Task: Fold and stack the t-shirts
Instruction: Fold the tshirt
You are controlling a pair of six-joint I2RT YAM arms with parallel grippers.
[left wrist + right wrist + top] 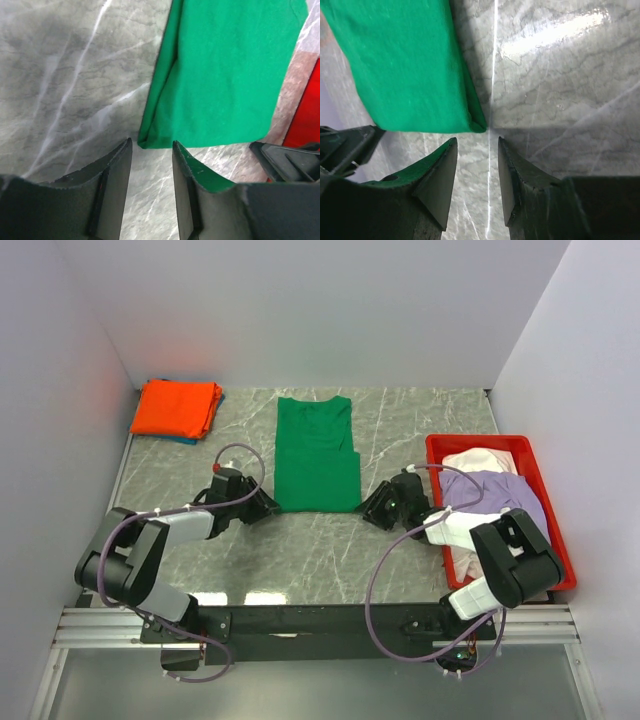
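Left gripper (151,145): jaws part-open, nothing between them, tips just beside the lower-left corner of the folded green t-shirt (318,455). Right gripper (476,141): same, jaws apart and empty, tips just beside the shirt's lower-right corner. In the top view the green t-shirt lies flat mid-frame on the marble table (300,550). The orange t-shirt (177,407) sits folded on a blue t-shirt (183,440) in the upper left, and the white t-shirt (478,460) and lilac t-shirt (497,490) are bunched in the red tray (480,441) at the right.
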